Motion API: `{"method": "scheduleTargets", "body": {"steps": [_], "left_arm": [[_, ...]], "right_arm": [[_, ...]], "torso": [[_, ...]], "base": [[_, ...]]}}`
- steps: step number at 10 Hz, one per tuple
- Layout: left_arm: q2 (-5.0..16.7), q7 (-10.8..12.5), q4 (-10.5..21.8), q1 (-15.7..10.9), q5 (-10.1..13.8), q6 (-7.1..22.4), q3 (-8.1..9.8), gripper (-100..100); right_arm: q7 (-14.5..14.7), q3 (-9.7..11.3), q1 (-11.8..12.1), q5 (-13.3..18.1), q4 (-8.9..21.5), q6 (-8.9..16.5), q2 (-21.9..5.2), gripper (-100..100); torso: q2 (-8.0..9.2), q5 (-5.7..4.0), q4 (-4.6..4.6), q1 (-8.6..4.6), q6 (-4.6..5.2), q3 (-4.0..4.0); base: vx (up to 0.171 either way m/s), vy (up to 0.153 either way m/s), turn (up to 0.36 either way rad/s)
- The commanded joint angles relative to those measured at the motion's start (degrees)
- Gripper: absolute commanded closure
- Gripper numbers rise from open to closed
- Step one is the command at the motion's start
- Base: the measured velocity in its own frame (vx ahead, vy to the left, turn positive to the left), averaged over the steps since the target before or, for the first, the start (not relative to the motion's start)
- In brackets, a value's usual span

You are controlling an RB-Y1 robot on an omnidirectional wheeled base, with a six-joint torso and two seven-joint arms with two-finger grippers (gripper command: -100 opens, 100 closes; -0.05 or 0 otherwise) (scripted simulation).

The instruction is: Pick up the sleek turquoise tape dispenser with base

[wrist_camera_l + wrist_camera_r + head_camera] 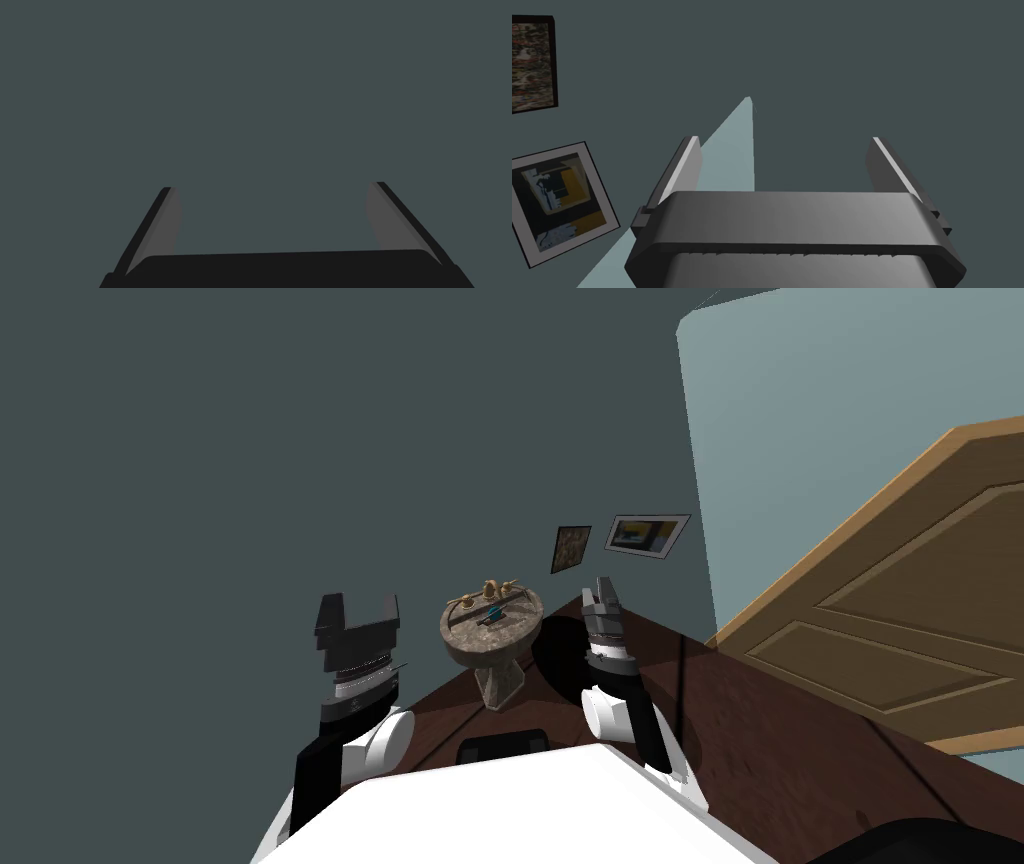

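A small turquoise tape dispenser (491, 613) lies in the basin of a speckled stone pedestal sink (470, 640) with brass taps (490, 588), seen in the head view ahead of me. My left gripper (358, 610) is raised to the left of the sink, fingers open and nothing between them; its wrist view shows the left gripper (272, 200) against a flat dark grey-green wall. My right gripper (602, 591) is held up to the right of the sink, apart from it, and the right gripper (782, 150) stands open and empty.
Two framed pictures (571, 547) (646, 534) hang on the wall behind the sink. A wooden door (900, 608) stands on the right. The floor (780, 738) is dark wood.
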Motion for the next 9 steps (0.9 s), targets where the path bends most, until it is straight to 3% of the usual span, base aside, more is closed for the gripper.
{"method": "scheduleTargets", "body": {"steps": [1,4,8,9], "left_arm": [[1.61,0.03,0.77,-0.69,0.37,0.58,0.24,-100],[5.91,0.21,3.86,-3.55,1.77,3.05,1.24,-100],[12.38,0.85,10.42,-10.12,4.66,9.27,3.62,-100],[12.65,0.85,10.92,-10.25,4.66,9.39,3.62,-100]], "right_arm": [[0.00,0.00,0.00,0.00,0.00,0.00,0.00,0],[0.00,0.00,0.00,0.00,0.00,0.00,0.00,0],[0.00,0.00,0.00,0.00,0.00,0.00,0.00,0],[0.00,0.00,0.00,0.00,0.00,0.00,0.00,0]], "torso": [[0.00,0.00,0.00,0.00,0.00,0.00],[0.14,0.00,0.03,-0.02,-0.01,0.08],[0.19,-0.03,0.04,-0.12,-0.01,0.11],[0.16,-0.03,0.04,-0.13,0.00,0.09]], "base": [[-0.014,-0.002,0.042],[-0.041,-0.012,0.071],[-0.052,-0.036,0.110],[-0.027,-0.029,0.035]]}}
